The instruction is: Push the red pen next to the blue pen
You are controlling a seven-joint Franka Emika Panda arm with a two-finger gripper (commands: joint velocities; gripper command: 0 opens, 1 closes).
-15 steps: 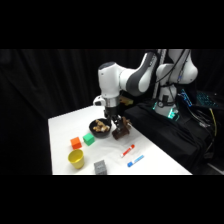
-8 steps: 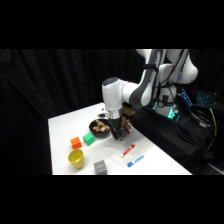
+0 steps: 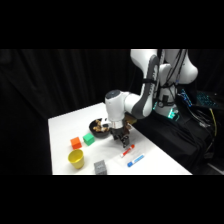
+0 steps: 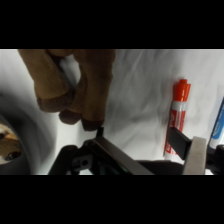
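Red pen [image 4: 177,119] lies beside blue pen [image 3: 135,160], your gripper [image 3: 123,141] just above; can't tell its opening.

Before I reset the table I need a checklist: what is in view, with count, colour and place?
red pen: 1, red with whitish end, front right of table, just below the pincer
blue pen: 1, blue, beside the red pen, nearer the front edge
bowl: 1, dark, holding brownish items, table middle
orange cube: 1, left of bowl
green block: 1, beside the orange cube
yellow cup: 1, front left
grey cube: 1, front edge
table: 1, white
pincer: 1, black, on white arm, low over the table
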